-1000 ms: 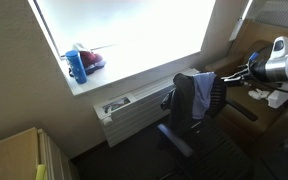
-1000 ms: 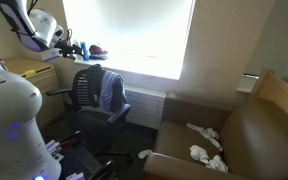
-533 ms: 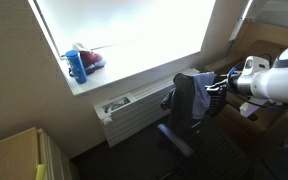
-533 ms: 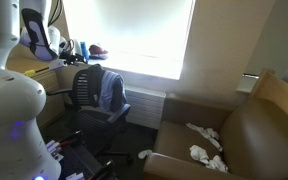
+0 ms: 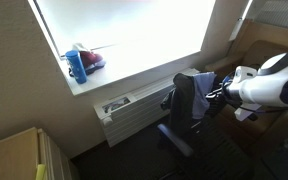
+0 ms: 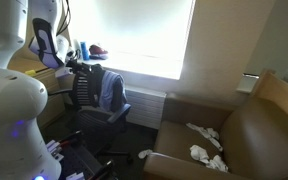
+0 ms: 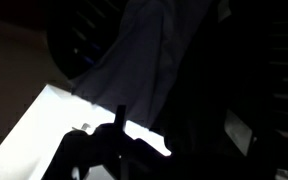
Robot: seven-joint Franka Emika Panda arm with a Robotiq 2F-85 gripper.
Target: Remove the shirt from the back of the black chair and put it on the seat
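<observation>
Over the backrest of the black chair (image 5: 181,104): blue shirt (image 5: 204,97), draped and hanging down, not on the seat yet; same story in both exterior views. Just beside the chair's top edge: gripper (image 5: 218,92), close by the shirt, contact hard to call; can't tell whether fingers apart, together or pinching cloth, way too dark even in the wrist view. Behind the chair: bright window sill with 1 blue bottle (image 5: 77,67); well apart from the chair: brown armchair (image 6: 246,128) with white rags (image 6: 206,154).
</observation>
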